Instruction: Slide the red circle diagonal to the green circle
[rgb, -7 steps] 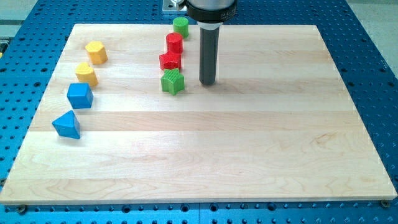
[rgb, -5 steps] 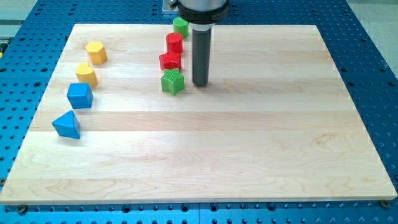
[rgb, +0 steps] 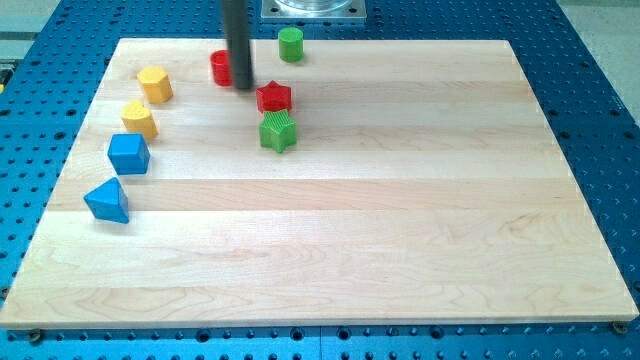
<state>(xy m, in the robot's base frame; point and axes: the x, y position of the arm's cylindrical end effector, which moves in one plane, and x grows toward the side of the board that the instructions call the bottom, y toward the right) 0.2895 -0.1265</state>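
Wooden board (rgb: 400, 220), light grain, on a blue perforated table (rgb: 600, 60).

Rod: dark, upright, entering from the top edge; it carries no jaws and holds nothing. My tip (rgb: 242, 87) sits at upper centre-left, touching the right side of the red circle (rgb: 221, 67).

Red circle: upper centre-left, partly hidden by the rod, lower left of the green circle (rgb: 291, 43), apart from it.

Red star (rgb: 273, 97): just right of the tip and slightly below it. Green star (rgb: 278, 131): directly beneath the red star, nearly touching.

Left column, top to bottom: yellow block (rgb: 154, 83), second yellow block (rgb: 139, 118), blue block (rgb: 128, 153), blue triangle (rgb: 107, 201).
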